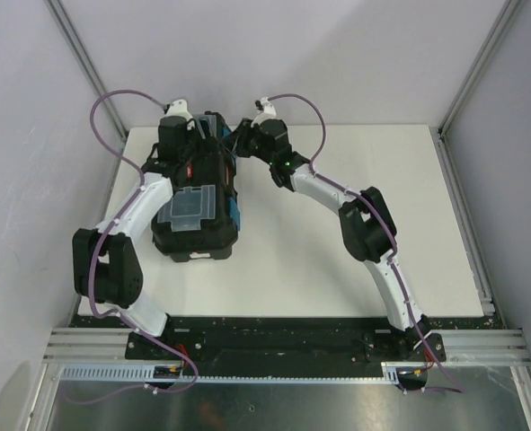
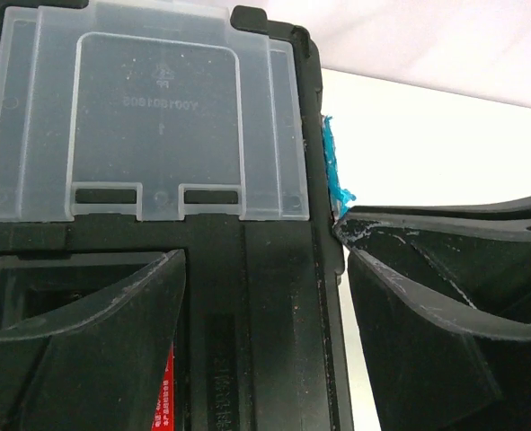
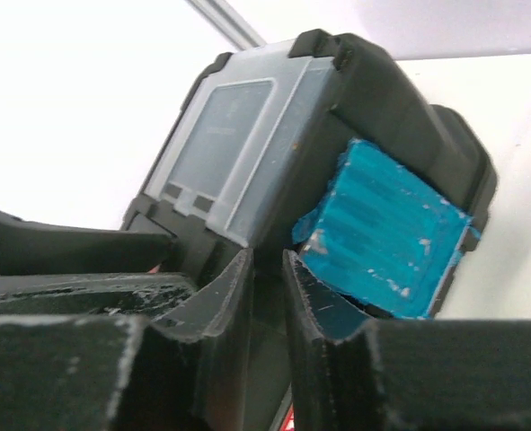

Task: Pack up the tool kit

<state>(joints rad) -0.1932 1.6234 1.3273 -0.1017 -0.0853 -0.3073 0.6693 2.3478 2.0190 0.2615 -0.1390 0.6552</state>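
Sitting on the white surface [image 1: 292, 260], toward its far left, the tool kit [image 1: 213, 235] is a black box lying flat with its main lid down. A clear lid compartment [image 1: 189, 208] on the near half of the top is shut. Its plastic is frosted, so what it holds cannot be made out. A second clear compartment at the far end is mostly hidden under the arms. The red-marked handle [image 1: 190, 171] lies between the two compartments, and a blue latch [image 1: 235, 214] shows on the box's right side.

The left end effector [image 2: 261, 238] hangs over the far part of the box with its fingers spread wide and released. One finger [image 2: 94, 341] is above the handle recess. The other is out past the box's edge, its tip just beside a blue latch [image 2: 334, 166]. Only that edge of the box lies between them.

The right end effector [image 3: 267, 256] is at the far right corner of the box, close to the same blue latch [image 3: 382, 233]. Its fingers are drawn nearly together with a thin gap left. I cannot tell from the wrist view whether they pinch any part of the box.
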